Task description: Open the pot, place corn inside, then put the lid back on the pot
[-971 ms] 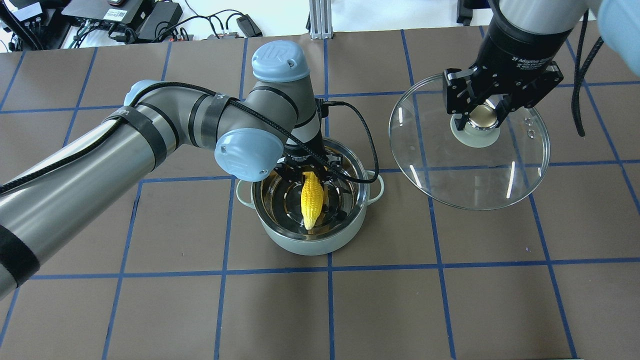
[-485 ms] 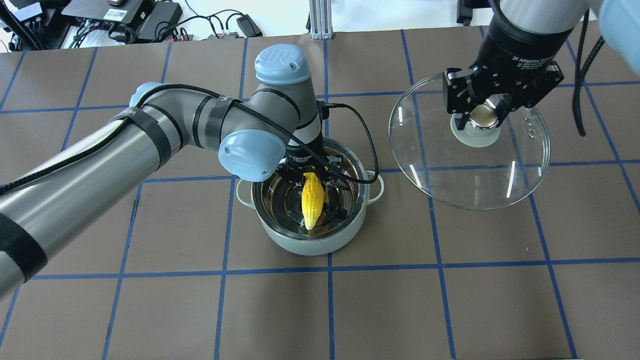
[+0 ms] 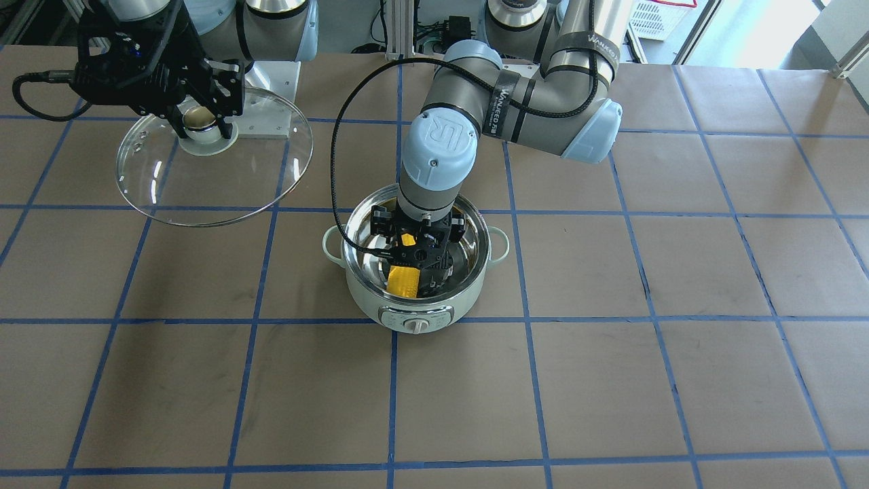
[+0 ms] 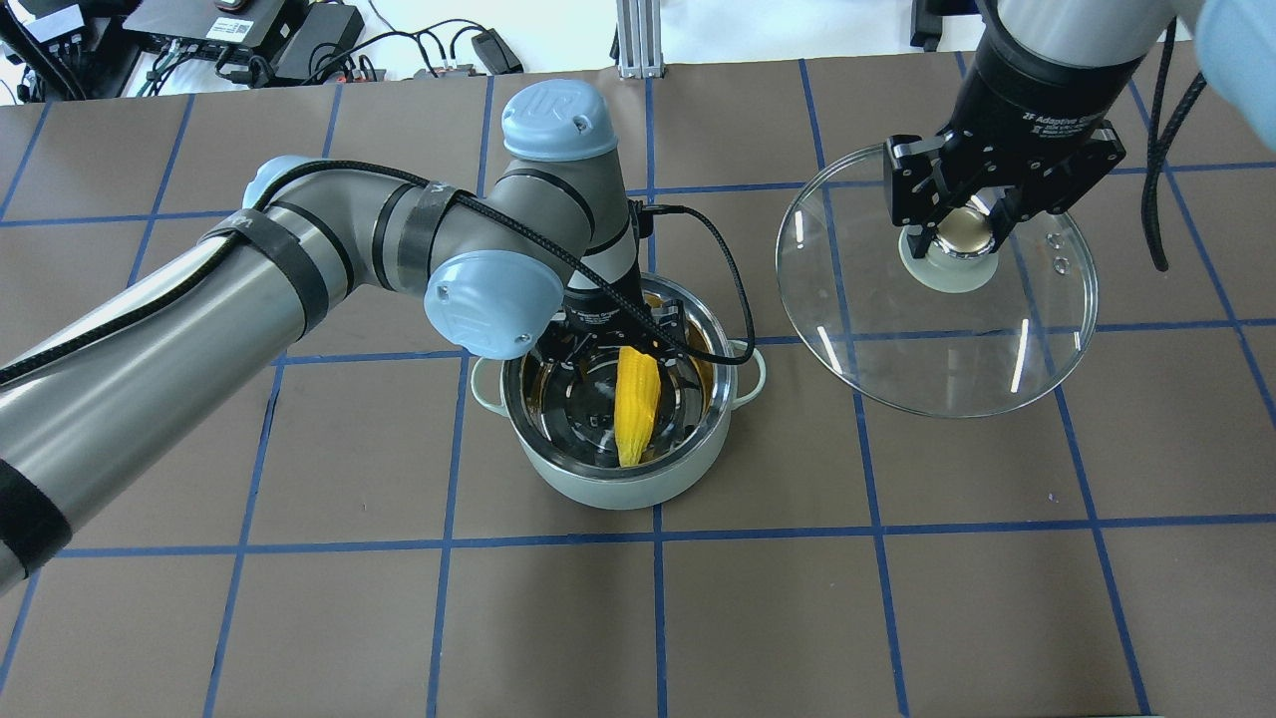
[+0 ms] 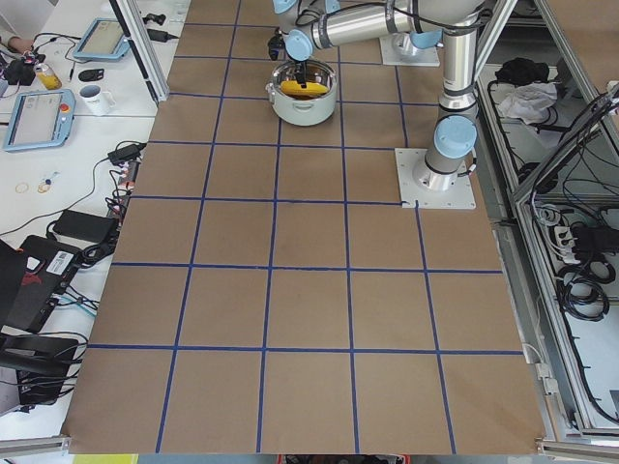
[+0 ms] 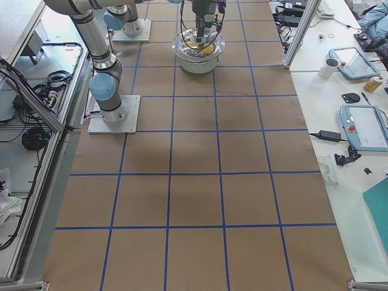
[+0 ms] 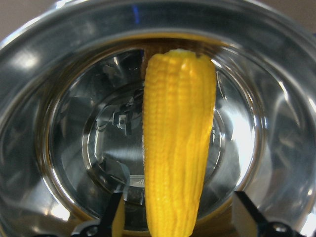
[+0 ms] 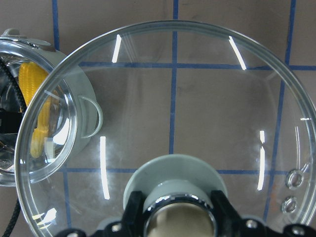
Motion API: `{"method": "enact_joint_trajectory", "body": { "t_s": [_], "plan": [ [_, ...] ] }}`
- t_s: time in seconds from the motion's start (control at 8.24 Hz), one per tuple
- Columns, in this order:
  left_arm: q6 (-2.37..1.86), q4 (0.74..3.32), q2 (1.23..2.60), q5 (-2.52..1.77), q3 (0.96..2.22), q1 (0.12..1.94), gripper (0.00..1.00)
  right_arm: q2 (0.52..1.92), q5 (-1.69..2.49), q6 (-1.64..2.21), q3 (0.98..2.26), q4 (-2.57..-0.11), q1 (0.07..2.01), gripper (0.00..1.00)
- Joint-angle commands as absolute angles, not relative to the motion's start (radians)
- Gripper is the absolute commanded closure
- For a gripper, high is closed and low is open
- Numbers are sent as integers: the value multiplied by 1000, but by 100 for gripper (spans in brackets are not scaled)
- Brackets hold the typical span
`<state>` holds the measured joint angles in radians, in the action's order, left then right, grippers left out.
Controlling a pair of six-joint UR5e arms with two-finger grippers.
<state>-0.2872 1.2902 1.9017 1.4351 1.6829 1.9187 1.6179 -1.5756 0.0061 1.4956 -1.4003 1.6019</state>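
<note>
**Corn lying loose in the pot, lid waiting off to the right**

Corn (image 4: pixel 636 404) is lying inside the pot (image 4: pixel 598 489) on the steel bottom, its long axis running toward and away from the robot, with the pointed end on the robot's side. The left gripper (image 7: pixel 181 217) is hanging down inside the pot's mouth, straight over the ear. Its fingers (image 7: pixel 117 215) are standing spread on either side of the cob with a gap showing on each flank in the wrist view — released, not gripping.

The right gripper (image 4: pixel 965 231) is clenching the knob (image 3: pixel 199 119) of the lid (image 4: pixel 947 339), holding the glass disc in the air to the robot's right of the pot, its rim reaching close to the pot's side handle in the overhead view.

The drop looks done, so the next move is probably turning on one thing — the left gripper is occupying the opening that the lid must cover. It would need to rise straight up, clear of the rim and the cob, before the lid travels leftward over the pot
</note>
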Motion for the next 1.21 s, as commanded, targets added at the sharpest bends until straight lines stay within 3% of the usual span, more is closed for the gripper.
{"method": "enact_joint_trajectory", "body": {
  "t_s": [0.0, 0.24, 0.73, 1.09],
  "plan": [
    [-290, 1342, 1872, 1436, 1671, 1905, 0, 1618, -1575, 6, 1496, -1405, 1605, 84],
    [-281, 1364, 1833, 1442, 1642, 1863, 0, 1618, -1575, 8, 1496, -1405, 1606, 84],
    [-143, 1509, 1801, 1542, 1467, 1695, 0, 1614, -1597, 78, 1486, -1410, 1627, 85],
    [-47, 1562, 1748, 1606, 1387, 1628, 0, 1534, -1600, 338, 1483, -1481, 1835, 85]
  ]
}}
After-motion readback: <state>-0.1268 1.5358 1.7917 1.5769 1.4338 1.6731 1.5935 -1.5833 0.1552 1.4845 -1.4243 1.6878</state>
